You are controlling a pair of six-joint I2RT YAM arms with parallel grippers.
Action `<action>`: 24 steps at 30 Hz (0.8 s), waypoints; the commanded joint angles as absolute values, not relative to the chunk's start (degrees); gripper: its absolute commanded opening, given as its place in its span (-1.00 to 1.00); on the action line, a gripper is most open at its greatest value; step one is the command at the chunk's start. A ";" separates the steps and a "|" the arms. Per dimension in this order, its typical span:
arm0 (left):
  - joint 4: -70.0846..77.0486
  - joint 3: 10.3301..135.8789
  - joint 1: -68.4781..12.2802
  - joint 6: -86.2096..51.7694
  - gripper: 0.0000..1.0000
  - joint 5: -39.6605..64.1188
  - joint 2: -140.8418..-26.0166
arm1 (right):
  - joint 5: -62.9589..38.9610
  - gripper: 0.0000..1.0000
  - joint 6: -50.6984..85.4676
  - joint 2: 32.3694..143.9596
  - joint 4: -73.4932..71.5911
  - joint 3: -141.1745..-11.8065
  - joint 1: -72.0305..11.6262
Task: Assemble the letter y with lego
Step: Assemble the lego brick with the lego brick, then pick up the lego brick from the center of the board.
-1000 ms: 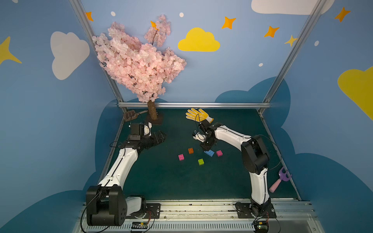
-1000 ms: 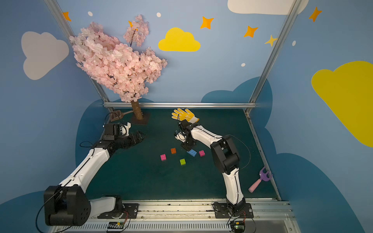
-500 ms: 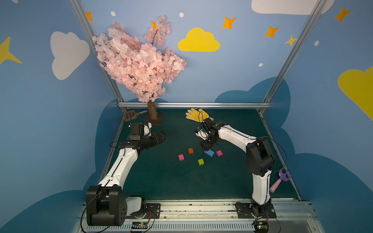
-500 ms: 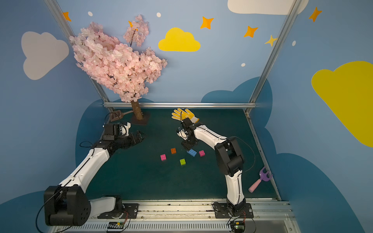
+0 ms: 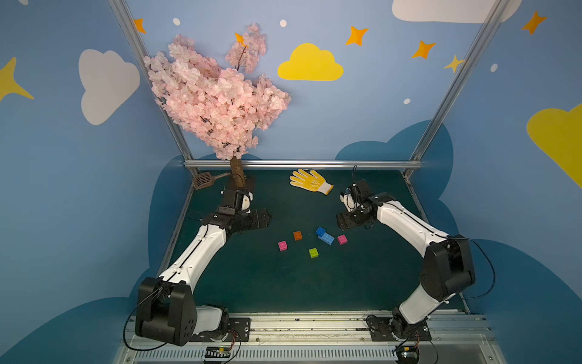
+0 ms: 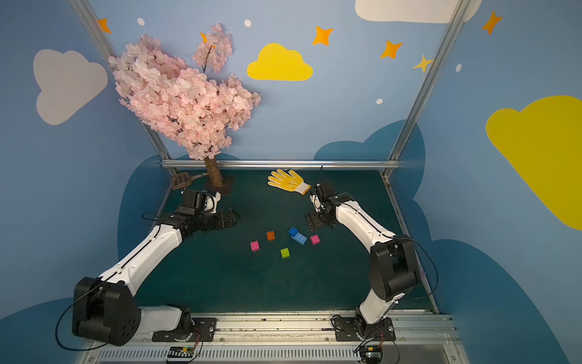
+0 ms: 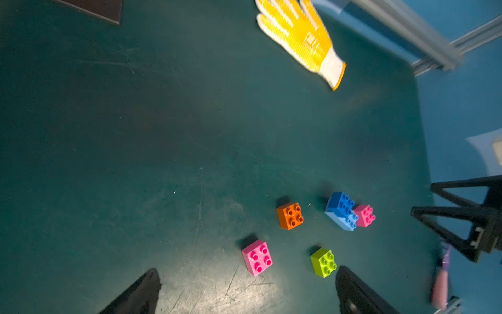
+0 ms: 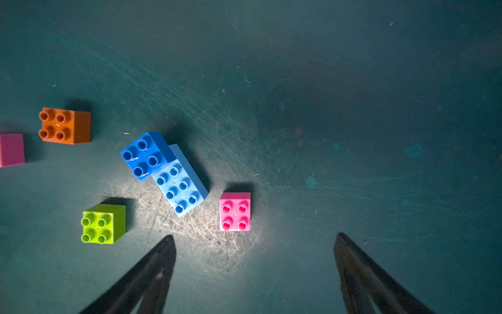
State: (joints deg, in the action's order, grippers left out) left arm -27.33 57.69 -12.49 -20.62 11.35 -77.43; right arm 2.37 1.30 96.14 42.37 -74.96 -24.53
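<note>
**Right gripper** (image 8: 254,238): jaws spread wide and empty. A second ago they were pressed together close by the light-blue brick (image 8: 179,190); now the gripper has drawn back clear of it.

**Left gripper** (image 7: 247,271): jaws spread and empty, well apart from the light-blue brick.

**Blue brick** (image 8: 144,155): appears seated on one end of the light-blue brick, offset sideways. Judged: first joint of the letter y made and released.

**Loose lego:**
- pink brick (image 8: 235,212), just beside the light-blue brick
- lime green brick (image 8: 103,224) and orange brick (image 8: 63,125), near it
- second pink brick (image 7: 256,257), farthest from it

**Yellow glove** (image 5: 310,181): well beyond the light-blue brick.

**Writing:** none legible; stud marks too small.
</note>
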 commanded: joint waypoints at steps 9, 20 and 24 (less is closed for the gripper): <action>-40.91 65.44 -22.17 -13.66 1.00 -8.97 -85.93 | 3.07 0.28 2.24 101.52 44.74 -73.65 -25.59; -45.50 71.87 -22.84 -13.68 1.00 -4.13 -91.28 | 3.53 0.19 1.58 105.94 44.84 -74.19 -27.59; -43.99 70.60 -22.81 -14.51 0.95 -3.90 -89.51 | 3.73 0.10 1.15 106.83 44.91 -74.18 -27.67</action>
State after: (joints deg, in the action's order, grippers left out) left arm -43.86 71.33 -22.90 -13.93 -5.17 -91.39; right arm 3.05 1.89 106.08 43.79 -73.71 -27.55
